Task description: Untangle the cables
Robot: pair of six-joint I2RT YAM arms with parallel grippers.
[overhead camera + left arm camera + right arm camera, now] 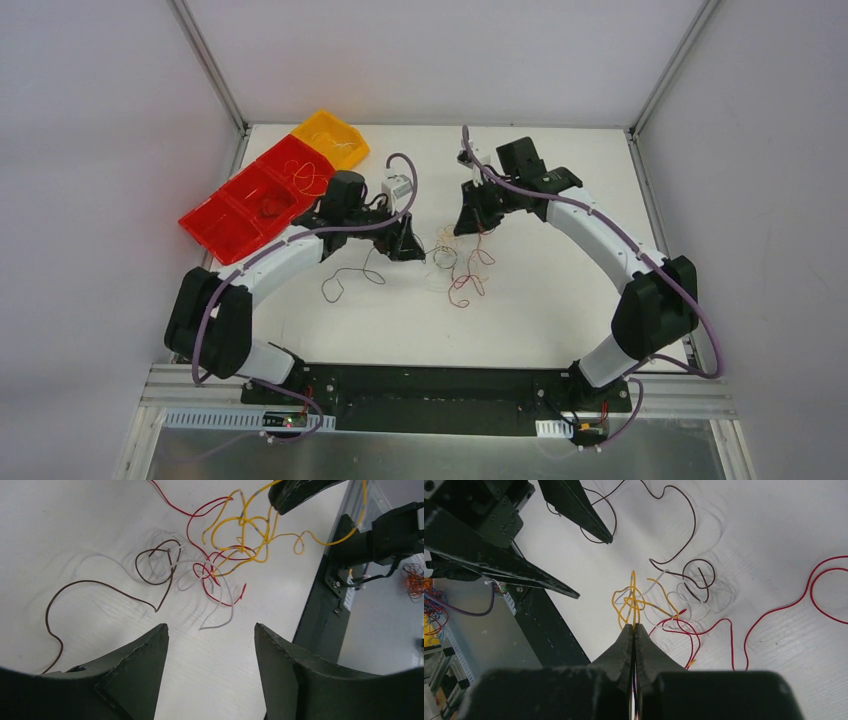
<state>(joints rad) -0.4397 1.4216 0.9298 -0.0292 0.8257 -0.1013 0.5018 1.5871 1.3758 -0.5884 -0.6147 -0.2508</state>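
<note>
The cables (458,263) lie tangled mid-table: yellow (245,535), red (220,577), white (217,607) and brown (155,570) strands. A dark strand (345,280) trails left of the tangle. My right gripper (468,228) is above the tangle's far side. In the right wrist view it (634,626) is shut on the yellow cable (630,600), whose loops hang lifted from the fingertips. Red (774,614) and brown (694,575) strands lie beyond. My left gripper (414,250) is just left of the tangle, open and empty (211,630), with the strands ahead of its fingertips.
Red bins (250,205) and an orange bin (330,138) stand in a row at the back left, with a few wires inside. The table's near edge and black base rail (325,605) run well clear of the tangle.
</note>
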